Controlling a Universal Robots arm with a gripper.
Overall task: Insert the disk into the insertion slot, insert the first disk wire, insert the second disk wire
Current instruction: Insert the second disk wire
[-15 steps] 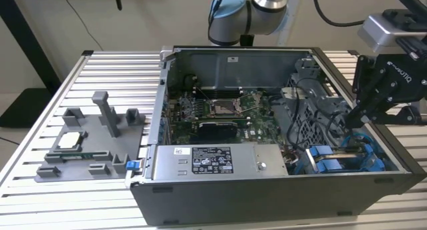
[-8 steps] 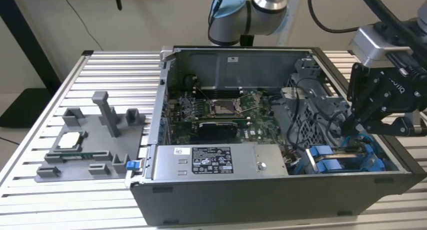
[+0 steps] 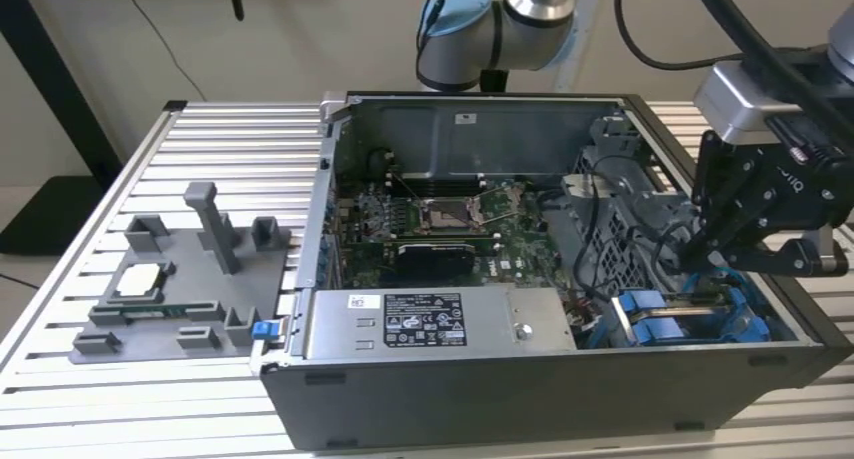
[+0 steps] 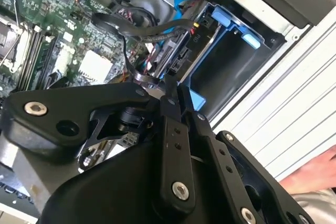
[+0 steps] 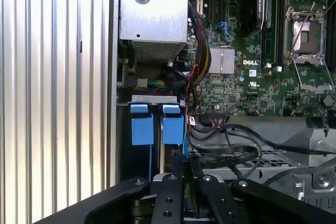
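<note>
- While hanging over the drive bay at the open computer case's (image 3: 534,399) corner on the exterior view's right, gripper (image 4: 170,85) with fingers (image 4: 176,129) pressed together, tips down among black cables (image 4: 142,30).
- Seated upright in the bay slot just beyond the tips: disk (image 4: 181,51) in its blue carrier.
- Beside it, motherboard (image 5: 262,40) and power supply (image 3: 441,324).
- On the slatted table (image 3: 200,409), grey fixture (image 3: 187,279).

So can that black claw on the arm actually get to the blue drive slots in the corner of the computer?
Probably yes. The gripper hangs right above the blue drive bay, and the case is open on top. Black cables run close beside it, though, and could snag.
</note>
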